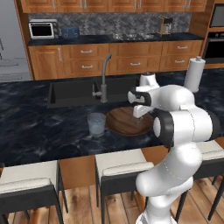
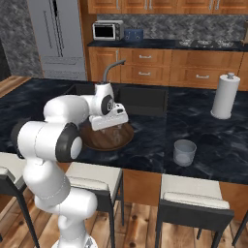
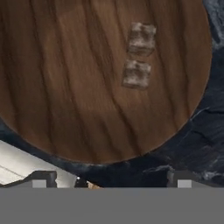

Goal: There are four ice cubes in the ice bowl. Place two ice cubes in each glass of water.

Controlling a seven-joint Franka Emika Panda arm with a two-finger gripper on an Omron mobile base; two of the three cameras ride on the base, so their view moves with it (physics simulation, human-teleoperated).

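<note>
1. The jaws (image 3: 109, 179) stand spread as wide as they go, with nothing between them and nothing touching either tip. From the hand camera the two dark finger tips (image 3: 43, 178) sit at the near edge of the bowl, over the dark marbled surface (image 3: 201, 144).

2. Just ahead of the jaws is the ice bowl (image 3: 65, 96), wide, shallow and wooden, with two ice cubes (image 3: 136, 74) lying one behind the other on its floor, nearly touching. They look pale and frosted here; whether any more cubes are in the bowl I can't tell from where I stand.

3. These cubes should be light and hard, but slick and very small against the fingers. I'd take one across two flat, opposite faces and close squarely. A squeeze on a corner would likely squirt it across the wood. With the pair so close, the outer cube looks the easier one to reach.

4. Looking over the arm from the left, the hand hangs above the bowl (image 1: 124, 124), with one glass of water (image 1: 96, 124) just beside the bowl's left rim.

5. From the other side, the second glass of water (image 2: 184, 152) stands well apart to the right, nearer the paper-towel roll (image 2: 225, 96).
</note>
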